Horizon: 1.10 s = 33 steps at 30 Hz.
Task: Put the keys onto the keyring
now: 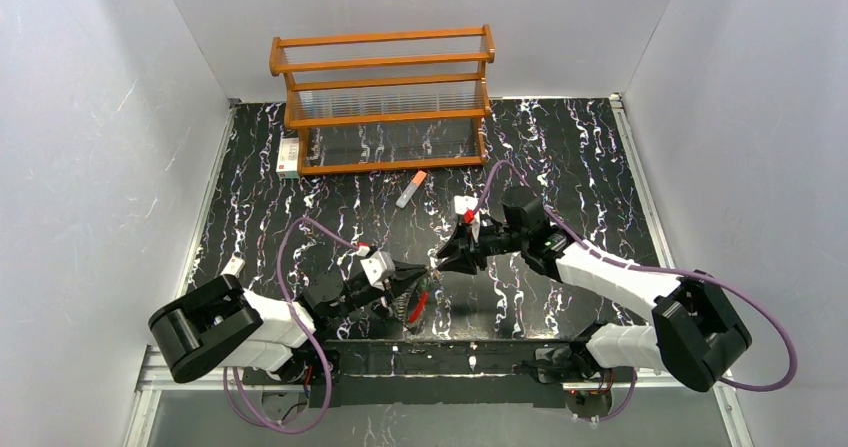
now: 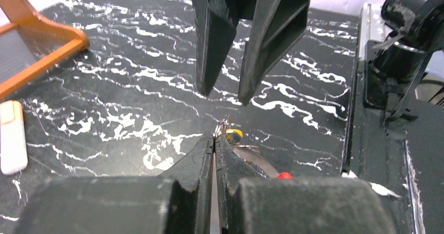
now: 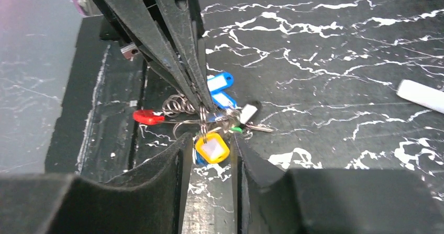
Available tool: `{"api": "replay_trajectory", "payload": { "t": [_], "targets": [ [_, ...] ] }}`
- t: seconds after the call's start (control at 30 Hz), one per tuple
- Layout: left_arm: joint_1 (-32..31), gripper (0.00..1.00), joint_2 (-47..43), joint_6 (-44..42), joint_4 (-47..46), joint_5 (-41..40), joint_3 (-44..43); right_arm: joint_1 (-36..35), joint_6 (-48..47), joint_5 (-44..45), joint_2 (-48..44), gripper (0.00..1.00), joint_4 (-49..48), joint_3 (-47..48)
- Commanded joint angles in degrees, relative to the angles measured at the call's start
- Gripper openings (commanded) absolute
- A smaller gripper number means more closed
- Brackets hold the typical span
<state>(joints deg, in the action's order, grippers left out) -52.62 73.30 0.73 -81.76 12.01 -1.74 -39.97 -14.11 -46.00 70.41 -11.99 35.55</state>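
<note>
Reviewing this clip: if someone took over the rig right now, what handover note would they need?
Left gripper: shut on a thin wire loop at the top of the bunch. I cannot tell whether it is the keyring's own wire.
Right gripper: open, fingers on either side of the yellow key, not gripping it.
Things: blue keys and the keyring's red section are bunched between the two grippers.
Done: the keys look gathered on wire, but which are threaded is unclear.
Left: check each key and thread any that are loose.
</note>
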Motion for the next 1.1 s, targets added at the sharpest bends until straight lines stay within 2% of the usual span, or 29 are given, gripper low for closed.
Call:
{"api": "replay_trajectory", "payload": {
  "t": [0.0, 0.1, 0.23, 0.43, 0.63, 0.7, 0.73, 1.07],
  "targets": [
    [-0.23, 0.00, 0.21, 0.69, -8.66, 0.92, -0.90, 0.14, 2.88, -6.20, 1.65, 0.38, -6.29, 0.37],
    [-0.20, 0.00, 0.61, 0.60, -8.68, 0.74, -0.75, 0.12, 2.38, -5.40, 2.21, 0.33, -5.73, 0.52],
    [-0.20, 0.00, 0.71, 0.64, -8.68, 0.50, -0.42, 0.10, 1.09, -5.04, 2.48, 0.32, -4.10, 0.77],
    [-0.18, 0.00, 0.27, 0.58, -8.69, 0.12, -0.20, 0.15, 1.53, -6.17, 3.60, 0.19, -5.19, 0.82],
    [-0.20, 0.00, 0.35, 0.47, -8.68, 0.04, -0.20, 0.15, 2.09, -6.89, 5.39, 0.13, -5.68, 1.45],
    [-0.22, 0.00, 0.44, 0.45, -8.68, 0.12, -0.21, 0.14, 1.93, -6.98, 5.53, 0.03, -5.68, 1.45],
    [-0.20, 0.00, 0.44, 0.46, -8.68, 0.05, -0.24, 0.15, 1.90, -6.88, 5.44, 0.01, -5.63, 1.45],
    [-0.16, 0.00, 0.34, 0.32, -8.71, -0.44, -0.20, 0.14, 0.73, -5.43, 4.43, 0.01, -3.68, -0.05]
  ]
}}
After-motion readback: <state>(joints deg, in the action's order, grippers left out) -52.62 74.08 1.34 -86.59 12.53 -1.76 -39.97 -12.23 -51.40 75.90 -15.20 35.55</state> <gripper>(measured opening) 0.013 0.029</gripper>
